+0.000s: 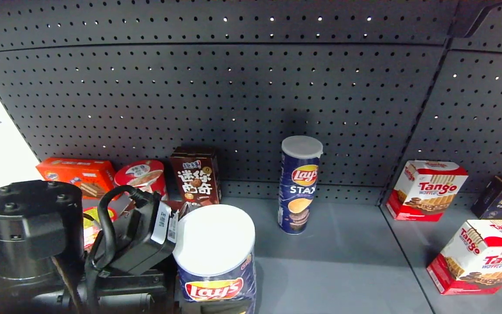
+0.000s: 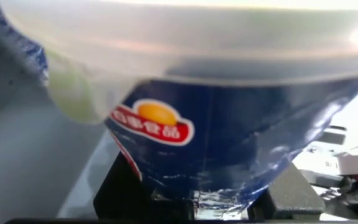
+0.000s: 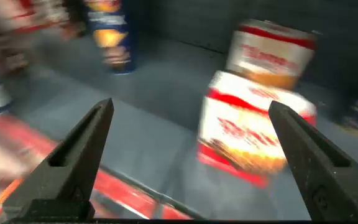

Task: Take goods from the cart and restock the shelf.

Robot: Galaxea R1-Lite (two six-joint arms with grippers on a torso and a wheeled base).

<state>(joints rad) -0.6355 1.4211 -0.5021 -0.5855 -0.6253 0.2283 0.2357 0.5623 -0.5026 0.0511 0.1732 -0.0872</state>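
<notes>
Crisps are the goods in hand: the held canister (image 1: 216,257), blue with a white lid, is held upright at the front of the shelf (image 1: 342,266), to the left of its middle. It is clamped by the left gripper (image 2: 207,202), whose jaws are pressed against the blue wall well below the lid. Such a low grip is judged to leave the top free and to let the base be set down flat. Whether the base already touches the shelf cannot be told, since it is cut off at the picture's edge.

Farther back and to the right, a standing canister (image 1: 300,185) of the same kind is placed upright near the pegboard back (image 1: 233,100), with its label turned outward. The bare shelf floor beside and in front of it is judged to be the intended spot, so that like goods are grouped together. Behind the held canister, a brown box (image 1: 195,176), a red cup (image 1: 141,174) and an orange box (image 1: 79,174) are lined along the back.

The right gripper (image 3: 190,107) is spread wide with nothing between its fingers. It is being moved in front of the right-hand bay, where a rear wafer box (image 1: 427,189) and a front wafer box (image 1: 482,257) are set. It is well apart from the left arm, so the placing of the canister is judged to be unhindered by it.
</notes>
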